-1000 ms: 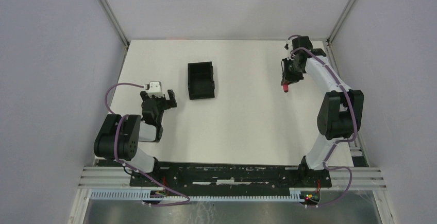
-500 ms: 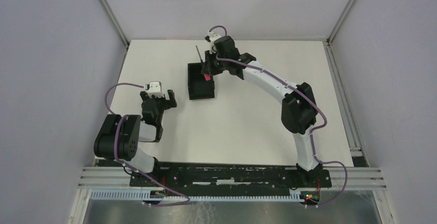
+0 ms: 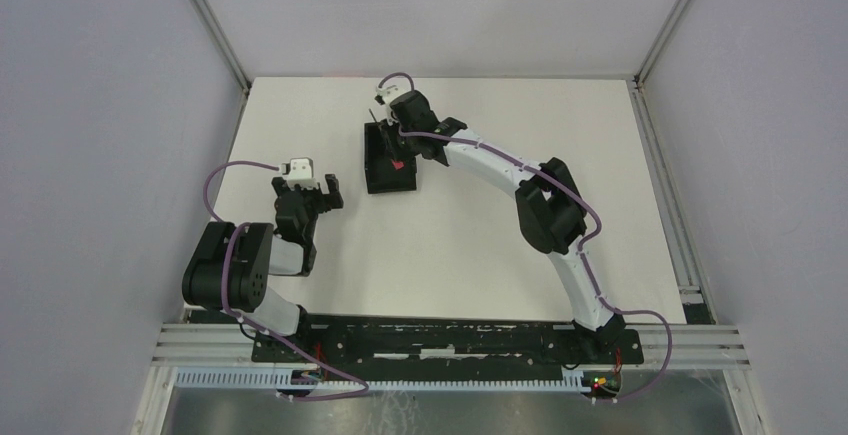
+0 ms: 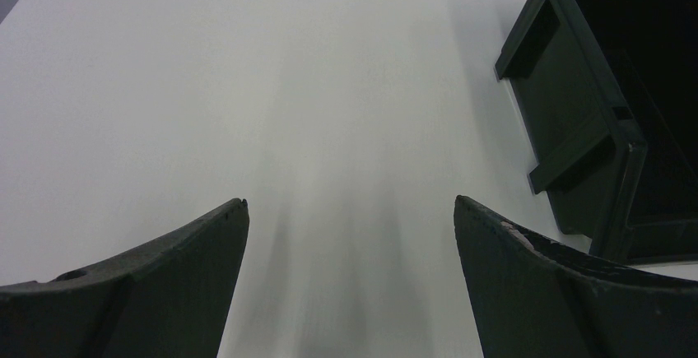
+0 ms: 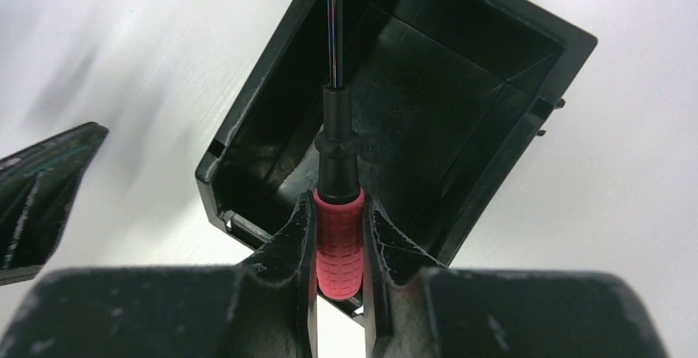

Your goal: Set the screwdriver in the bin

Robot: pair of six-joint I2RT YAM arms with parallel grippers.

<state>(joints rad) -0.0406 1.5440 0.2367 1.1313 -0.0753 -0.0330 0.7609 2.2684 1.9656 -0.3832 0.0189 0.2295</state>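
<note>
The black bin (image 3: 389, 158) stands left of the table's middle. My right gripper (image 3: 393, 141) hangs over it, shut on the red handle of the screwdriver (image 5: 338, 234). In the right wrist view the thin black shaft points ahead over the bin's open inside (image 5: 411, 103). In the top view the red handle (image 3: 397, 164) shows over the bin. My left gripper (image 3: 311, 191) is held open and empty a little above the table to the bin's left. In the left wrist view its fingers (image 4: 350, 210) stand wide apart over bare table, and the bin's wall (image 4: 576, 119) shows at the right.
The white table (image 3: 520, 215) is walled by grey panels with metal frame posts at the back corners. My right arm reaches from the near right base across to the bin. A black rail runs along the near edge.
My right arm has swung from the far right of the table to the left with the screwdriver, now over the bin. The left arm has not moved.
</note>
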